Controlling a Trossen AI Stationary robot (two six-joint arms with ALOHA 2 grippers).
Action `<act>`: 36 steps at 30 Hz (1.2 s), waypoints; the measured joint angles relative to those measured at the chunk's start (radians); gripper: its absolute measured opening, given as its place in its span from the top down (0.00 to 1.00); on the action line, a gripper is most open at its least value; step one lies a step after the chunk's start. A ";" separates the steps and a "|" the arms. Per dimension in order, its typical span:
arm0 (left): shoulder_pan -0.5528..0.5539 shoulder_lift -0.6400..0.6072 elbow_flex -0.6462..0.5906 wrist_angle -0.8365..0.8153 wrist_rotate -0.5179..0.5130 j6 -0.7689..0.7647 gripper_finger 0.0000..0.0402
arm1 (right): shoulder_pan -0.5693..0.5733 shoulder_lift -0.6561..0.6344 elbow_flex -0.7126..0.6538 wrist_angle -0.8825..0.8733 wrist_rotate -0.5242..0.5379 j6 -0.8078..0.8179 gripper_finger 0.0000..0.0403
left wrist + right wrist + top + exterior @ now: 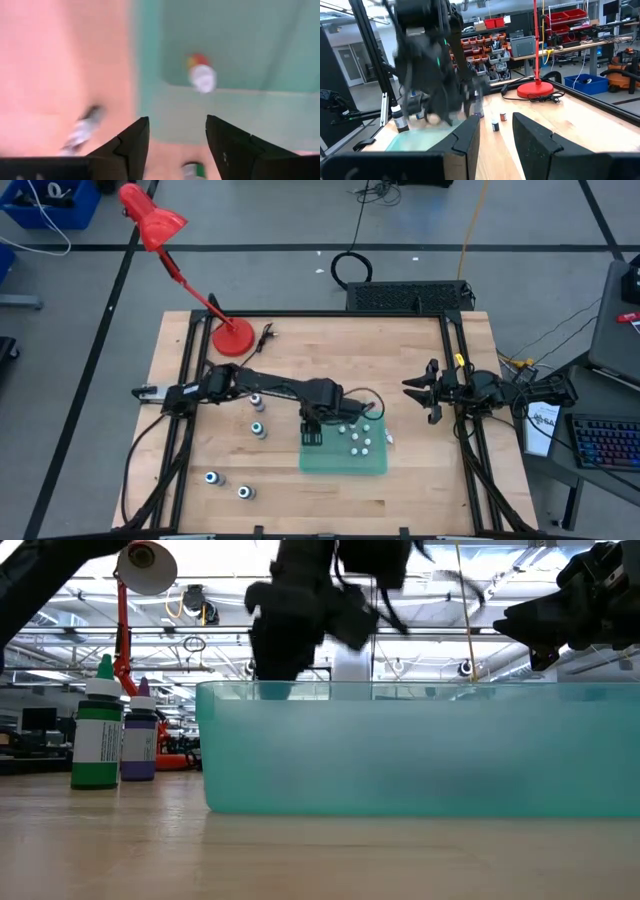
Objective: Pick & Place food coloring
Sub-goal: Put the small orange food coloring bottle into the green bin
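The food coloring bottles are tiny. Several stand in the teal tray (343, 464), among them one (357, 438). Others stand on the table left of it: two (256, 402) (258, 428) and two nearer the front edge (212, 477) (245, 492). The low view shows a green-topped bottle (97, 735) and a purple one (140, 740) standing upright. My left gripper (311, 438) (177, 135) hangs open over the tray's left rim and holds nothing. A red-tipped bottle (202, 77) stands on the tray floor (240, 45) beyond its fingers. My right gripper (415, 400) (496, 120) waits open, right of the tray.
A red desk lamp stands with its base (233, 337) on the table's far left part, its cord beside it. The tray's wall (420, 755) stands tall in the low view. Bare wood lies in front of the tray and between the tray and the right arm.
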 joint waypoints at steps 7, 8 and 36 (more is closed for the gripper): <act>0.009 -0.181 -0.079 0.048 -0.211 -0.028 0.50 | 0.000 0.004 0.000 0.001 0.000 0.000 0.74; 0.018 -0.208 -0.107 0.057 -0.206 -0.032 0.50 | 0.000 0.006 0.000 0.002 0.000 0.000 0.74; 0.386 -0.617 -0.968 0.656 -0.053 -0.318 0.50 | 0.000 0.014 0.000 0.000 0.000 0.000 0.74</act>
